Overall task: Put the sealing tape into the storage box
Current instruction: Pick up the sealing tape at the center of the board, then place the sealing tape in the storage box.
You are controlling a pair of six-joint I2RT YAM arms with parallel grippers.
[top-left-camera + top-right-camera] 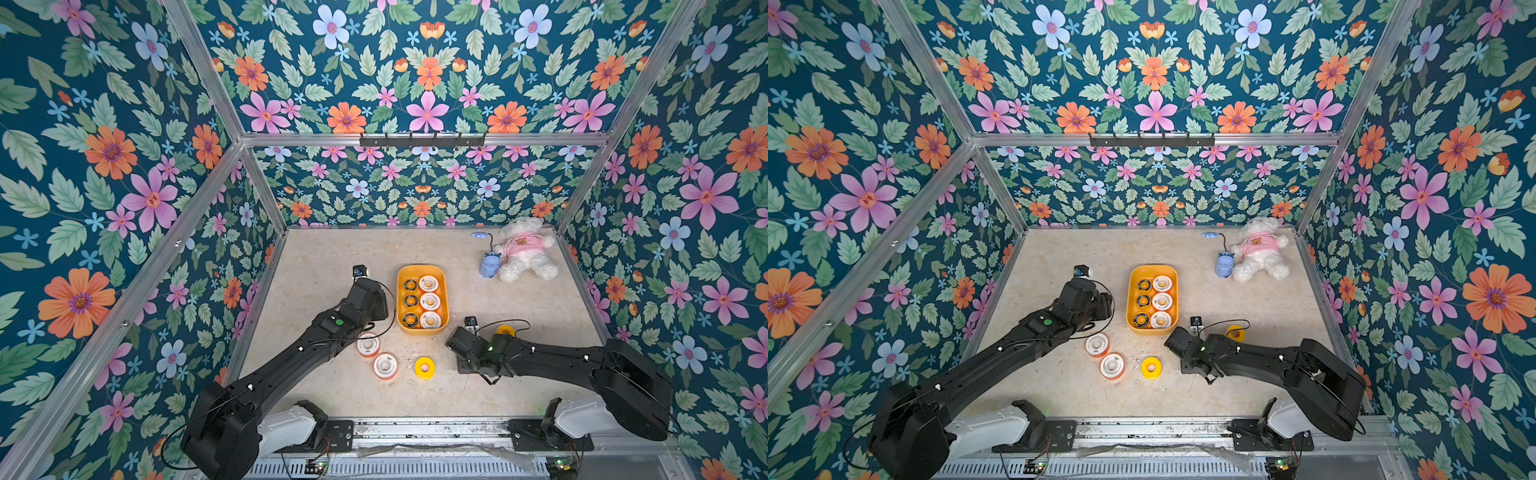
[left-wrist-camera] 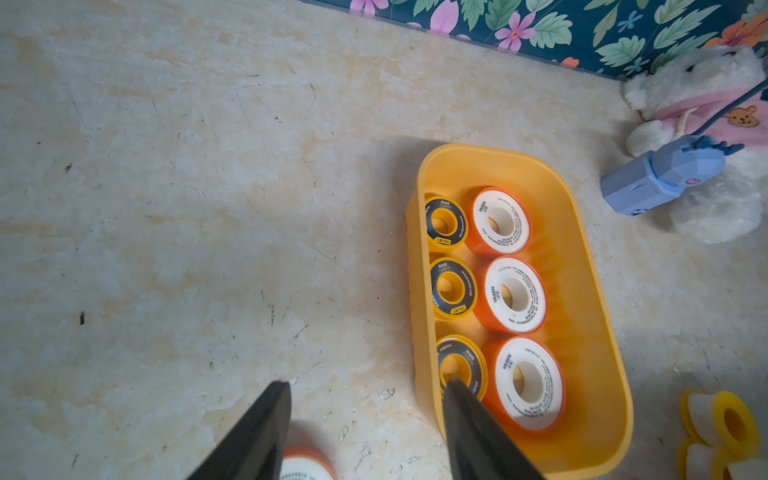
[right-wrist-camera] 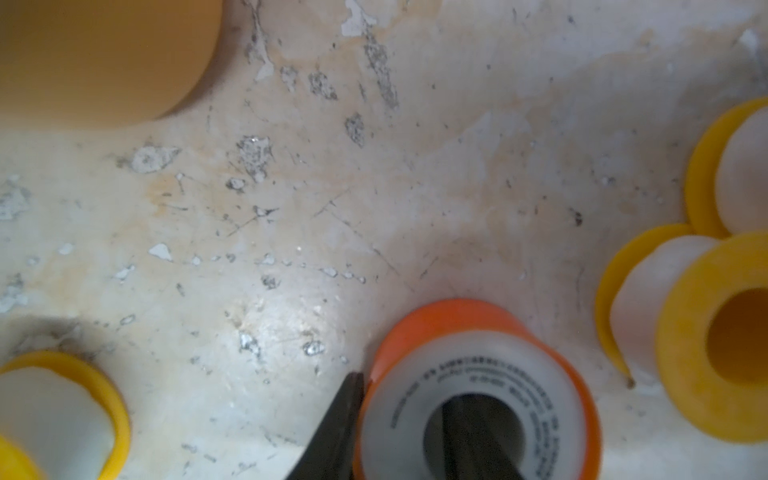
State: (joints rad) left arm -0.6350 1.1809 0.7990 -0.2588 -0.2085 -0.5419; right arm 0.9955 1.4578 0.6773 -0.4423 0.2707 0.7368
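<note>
The yellow storage box stands mid-table, holding three black-and-yellow rings on the left and three white-faced orange rolls on the right. In the right wrist view my right gripper is shut on a white-faced orange sealing tape roll, one finger in its hole and one against its rim. This roll is hidden under the wrist in both top views. My left gripper hangs open and empty just left of the storage box. Loose rolls lie in front: two orange-rimmed and a yellow one.
More yellow rolls lie right of the right gripper, seen in a top view as yellow tape. A white plush bear and a blue gadget lie at the back right. Flowered walls close in three sides.
</note>
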